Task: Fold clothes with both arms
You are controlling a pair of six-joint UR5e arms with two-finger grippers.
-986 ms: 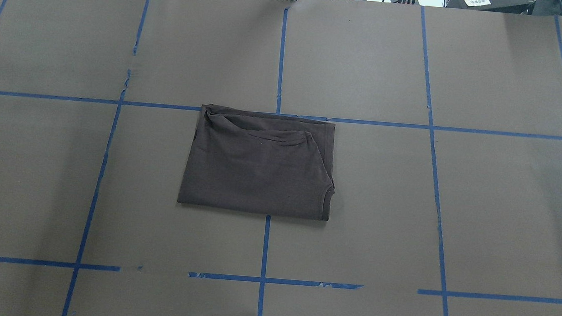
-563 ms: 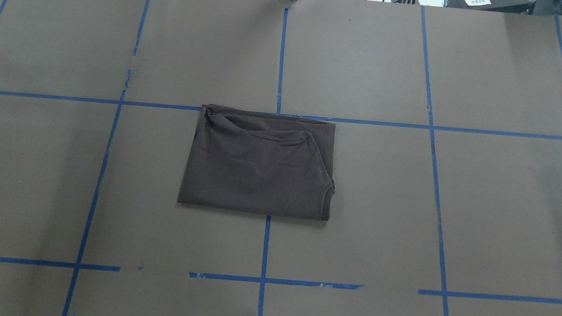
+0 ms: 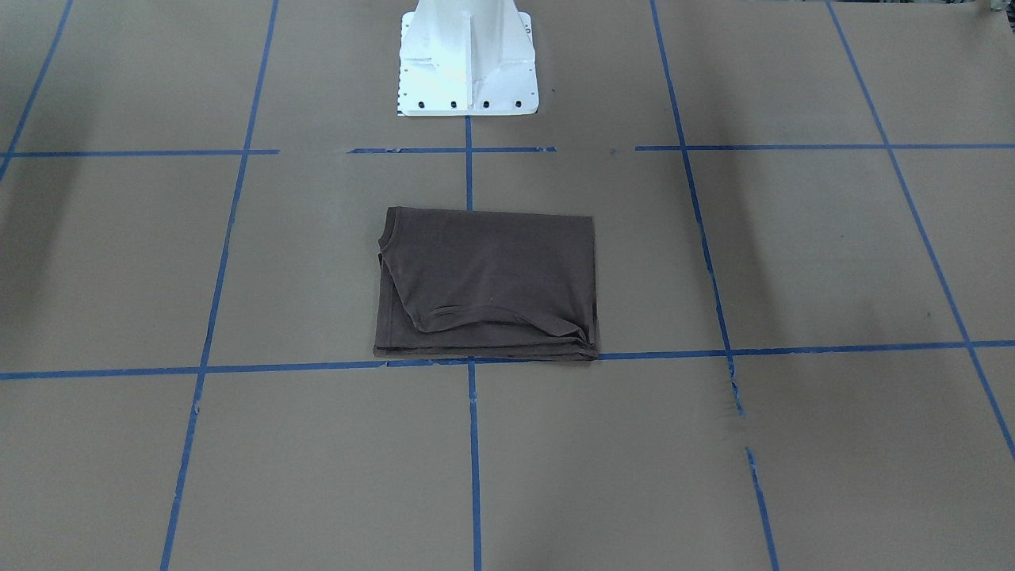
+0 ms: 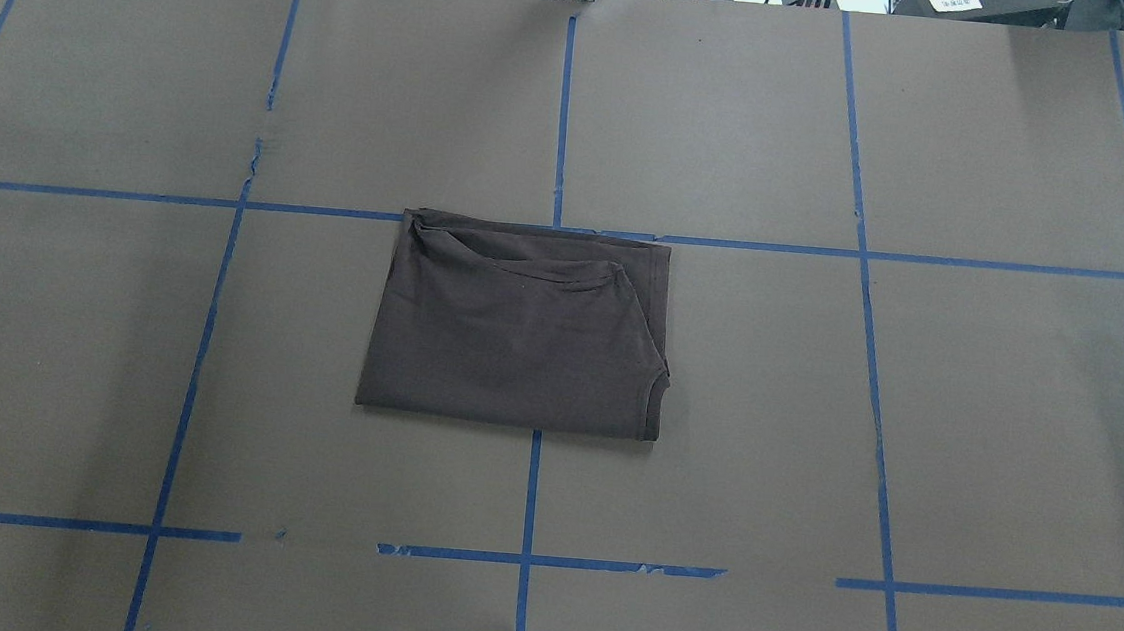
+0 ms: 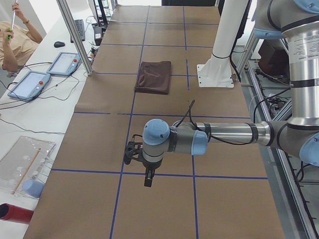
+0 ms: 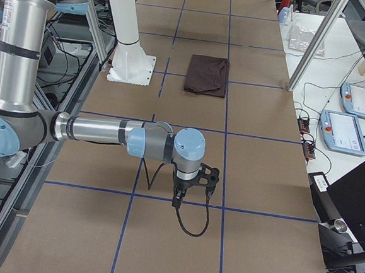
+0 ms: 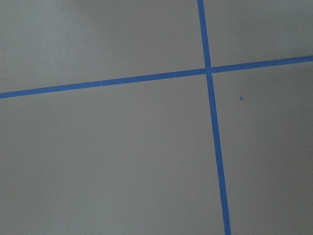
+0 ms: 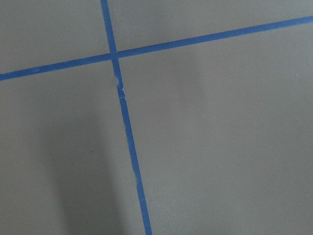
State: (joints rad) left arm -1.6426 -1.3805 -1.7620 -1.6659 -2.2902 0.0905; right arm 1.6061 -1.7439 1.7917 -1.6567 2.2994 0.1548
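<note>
The clothes, one dark brown T-shirt [image 4: 521, 332], lie folded into a flat rectangle at the middle of the table, with the collar curve showing on top. The shirt also shows in the front-facing view [image 3: 488, 277] and small in both side views [image 5: 154, 77] [image 6: 207, 75]. Nothing touches it. My left gripper [image 5: 148, 178] hangs over the brown paper far from the shirt, toward the table's left end. My right gripper [image 6: 191, 197] hangs over the opposite end. I cannot tell whether either is open or shut. Both wrist views show only paper and blue tape.
Brown paper with a blue tape grid [image 4: 533, 494] covers the table. The white pedestal base [image 3: 468, 55] stands at the table's near edge. A side bench holds two tablets [image 5: 30, 84], and a person [image 5: 15, 40] sits there. The tablets [image 6: 347, 130] lie beyond the far edge.
</note>
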